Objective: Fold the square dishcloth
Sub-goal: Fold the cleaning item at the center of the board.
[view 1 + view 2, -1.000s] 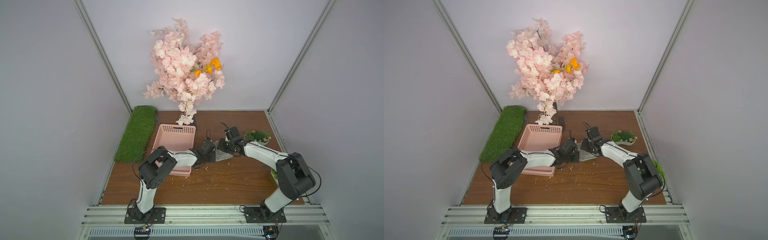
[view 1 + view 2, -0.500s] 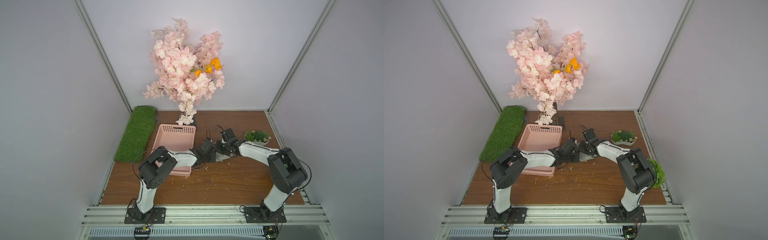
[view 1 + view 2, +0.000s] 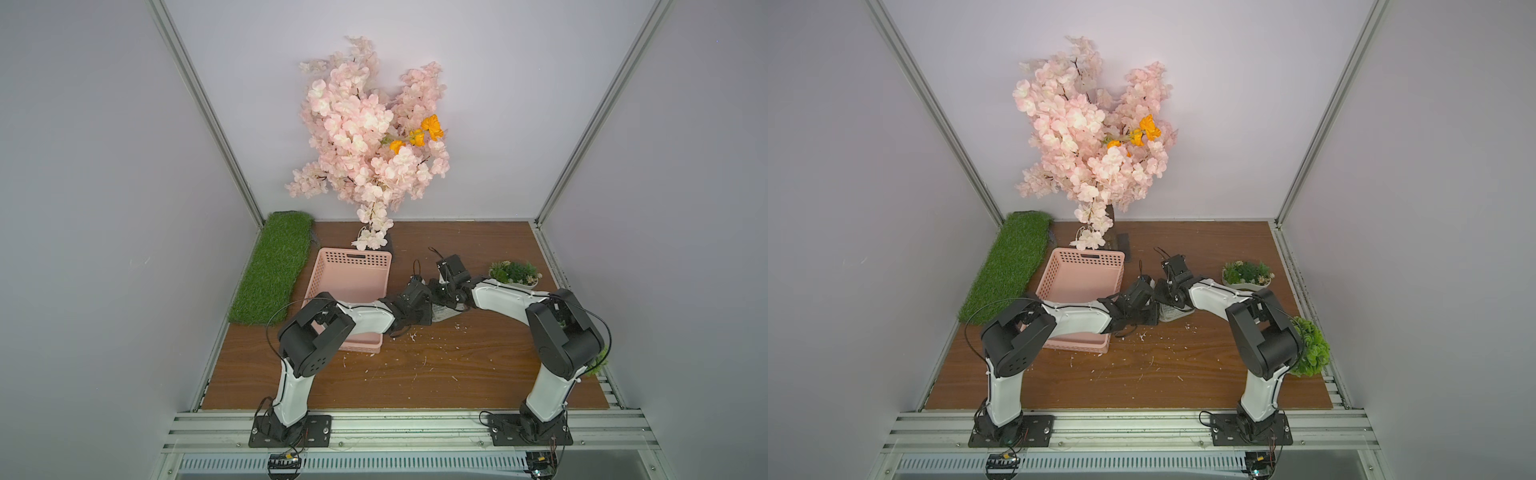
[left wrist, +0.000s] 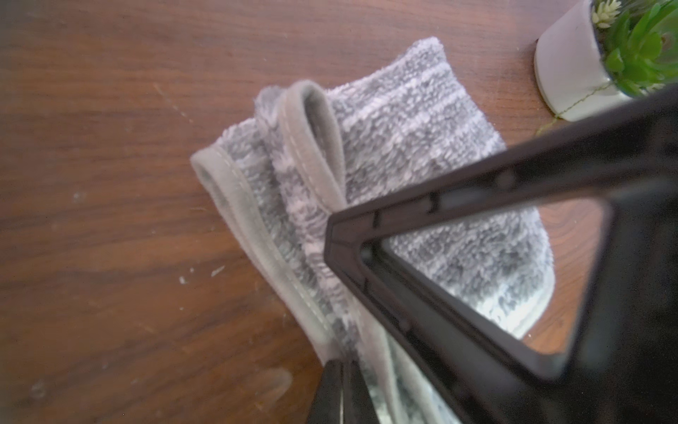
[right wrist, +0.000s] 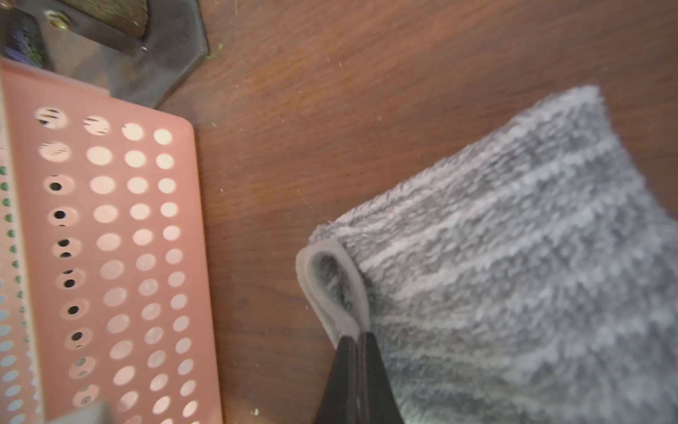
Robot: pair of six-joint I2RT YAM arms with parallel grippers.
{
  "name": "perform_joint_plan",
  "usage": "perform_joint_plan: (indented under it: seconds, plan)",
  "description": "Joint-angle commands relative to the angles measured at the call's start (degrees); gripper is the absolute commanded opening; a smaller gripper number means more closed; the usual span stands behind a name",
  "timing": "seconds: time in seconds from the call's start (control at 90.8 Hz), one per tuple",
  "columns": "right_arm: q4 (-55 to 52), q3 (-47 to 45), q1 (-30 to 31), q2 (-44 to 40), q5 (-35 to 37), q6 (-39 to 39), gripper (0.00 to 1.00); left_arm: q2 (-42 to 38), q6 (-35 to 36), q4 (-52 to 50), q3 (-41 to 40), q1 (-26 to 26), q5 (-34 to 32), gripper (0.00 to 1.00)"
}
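**Hems pinched; slip risk**

Left fingers and right fingers each clamp the dishcloth by its hem, mid-frame on the bench. Uneven pulling could drag layers askew, or a thin pinch may slip.

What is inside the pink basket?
The far part of the pink basket shows only its bare floor. The left arm covers its near part, so what lies there cannot be seen.
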Motion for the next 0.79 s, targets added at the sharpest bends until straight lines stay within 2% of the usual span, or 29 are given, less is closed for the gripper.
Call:
perform_joint_plan:
  seconds: [0.0,0.121,0.308,0.44,0.782]
  plan:
    - [-0.4,0.8,0.4,1.2,1.5,-1.1,0.00,0.5,-0.1,-0.4,-0.9,-0.3,-0.1,0.08]
    - [-0.5,0.8,0.4,1.6,1.4,-1.6,0.00,-0.2,-0.1,-0.5,-1.1,-0.3,-0.7,0.08]
    - [-0.6,1.4,0.4,0.5,0.2,-2.1,0.19,-1.0,0.1,-1.0,-0.7,-0.3,-1.5,0.14]
    - [-1.7,2.7,0.4,-1.0,0.0,-2.6,0.26,-1.9,-0.2,-2.6,-0.1,-0.3,-3.1,0.15]
    - [-5.4,6.2,0.3,-5.5,1.7,-4.0,0.29,-7.8,-4.0,-9.4,0.3,-0.2,-11.0,0.15]
